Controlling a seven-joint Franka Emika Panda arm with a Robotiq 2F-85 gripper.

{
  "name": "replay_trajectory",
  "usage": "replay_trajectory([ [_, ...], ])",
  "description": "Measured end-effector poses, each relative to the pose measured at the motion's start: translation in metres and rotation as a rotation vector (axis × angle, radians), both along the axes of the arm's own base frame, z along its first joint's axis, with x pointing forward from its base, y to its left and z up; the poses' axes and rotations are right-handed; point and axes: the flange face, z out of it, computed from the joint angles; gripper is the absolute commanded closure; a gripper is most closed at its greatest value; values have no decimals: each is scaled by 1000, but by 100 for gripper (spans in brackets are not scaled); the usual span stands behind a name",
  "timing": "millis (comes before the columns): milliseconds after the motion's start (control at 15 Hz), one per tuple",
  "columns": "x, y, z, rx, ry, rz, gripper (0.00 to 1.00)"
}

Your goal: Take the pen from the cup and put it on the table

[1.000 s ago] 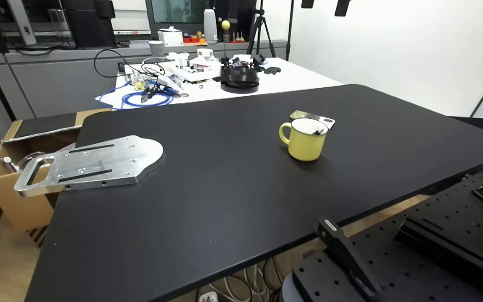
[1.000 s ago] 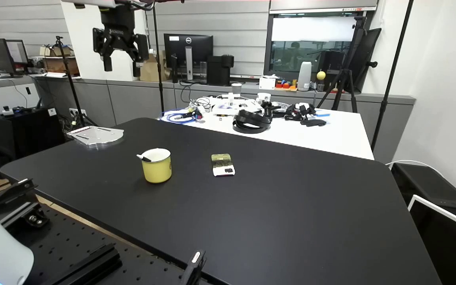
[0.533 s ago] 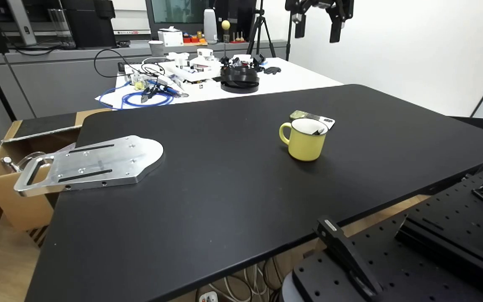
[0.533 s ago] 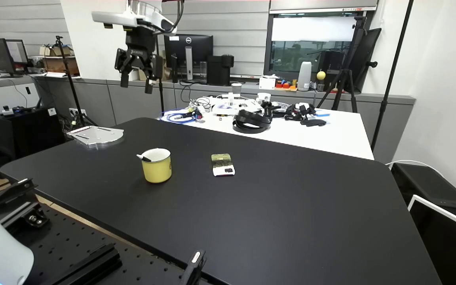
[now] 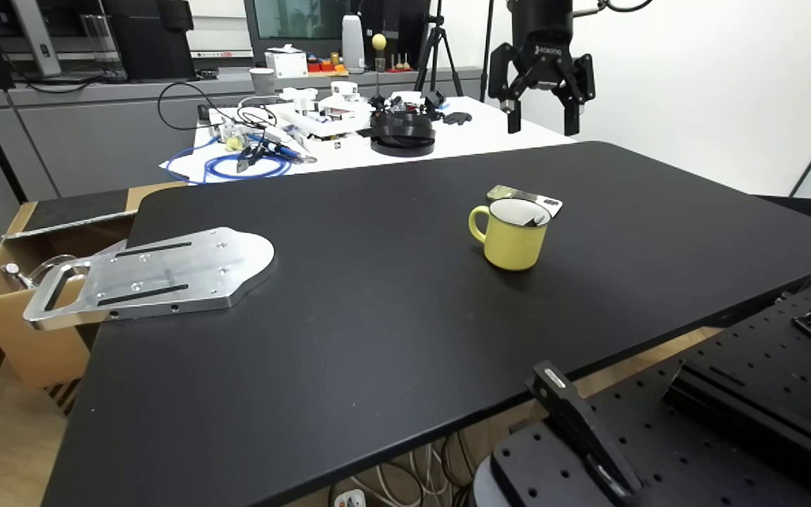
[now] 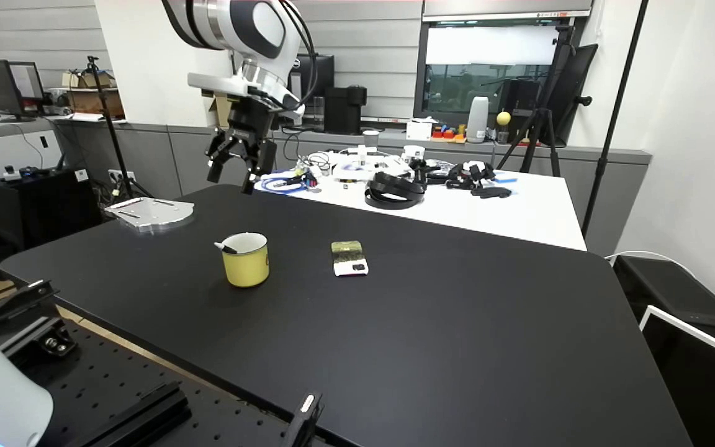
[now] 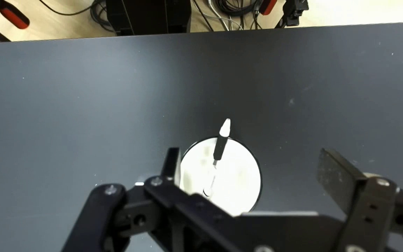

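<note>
The yellow cup [image 5: 512, 243] stands upright on the black table [image 5: 349, 352] and also shows in an exterior view [image 6: 247, 268]. The slim pen [image 7: 220, 146], dark with a white tip, leans in the cup. Its white tip sticks out over the rim, as an exterior view of the pen [image 6: 228, 249] also shows. The wrist view looks down into the cup's white inside [image 7: 238, 175]. My gripper [image 5: 543, 132] is open and empty, well above the table and apart from the cup. In the wrist view the gripper's [image 7: 252, 159] fingers stand wide apart, the left one overlapping the cup's edge.
A flat phone-like object [image 6: 349, 257] with a white end lies near the cup. A silver metal plate [image 5: 173, 271] with a handle lies at the table's edge. A white table [image 6: 488, 217] with clutter stands behind. A black perforated base plate [image 6: 128, 372] adjoins the front edge.
My gripper has come down from high up toward the table and closer to the cup, staying open. The cup, pen and other objects have not moved.
</note>
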Motion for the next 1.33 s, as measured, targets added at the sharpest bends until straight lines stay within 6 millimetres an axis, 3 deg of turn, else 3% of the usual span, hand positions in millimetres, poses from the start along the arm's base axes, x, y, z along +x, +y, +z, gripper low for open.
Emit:
replay_trajectory([
  [467, -9, -4, -49, 1, 128, -5, 0],
  [1333, -18, 0, -100, 9, 192, -19, 0],
])
